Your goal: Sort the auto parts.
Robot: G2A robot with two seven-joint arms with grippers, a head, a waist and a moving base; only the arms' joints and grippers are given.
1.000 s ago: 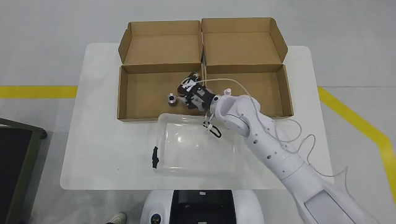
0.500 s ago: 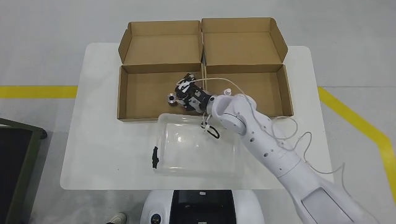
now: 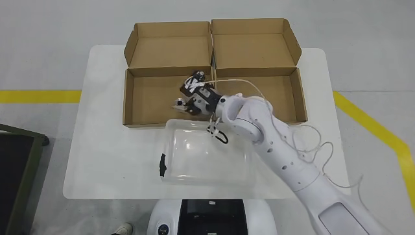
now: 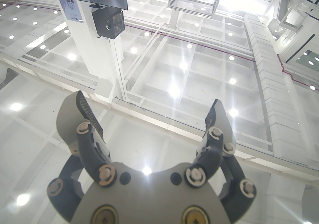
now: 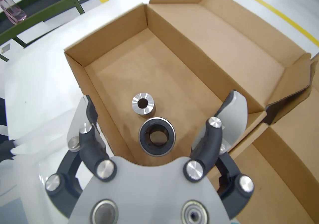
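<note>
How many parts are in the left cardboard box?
2: a silver bushing and, beside it, a black-rimmed bearing, both on the box floor below the open right gripper. Its body may hide more.

Seeing matt, fibrous brown cardboard on the box (image 5: pixel 174 60). Noting bright polished metal on the bushing (image 5: pixel 149 106), dull black facing inside a shiny steel rim on the bearing (image 5: pixel 144 135). Finding clear glossy plastic on the tray (image 3: pixel 207 160), smooth white finish on the table (image 3: pixel 104 144).

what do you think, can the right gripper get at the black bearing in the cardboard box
Probably yes. The right gripper hangs open over the cardboard box, with the black bearing uncovered on its floor just below. The silver bushing close beside it might crowd one finger.
</note>
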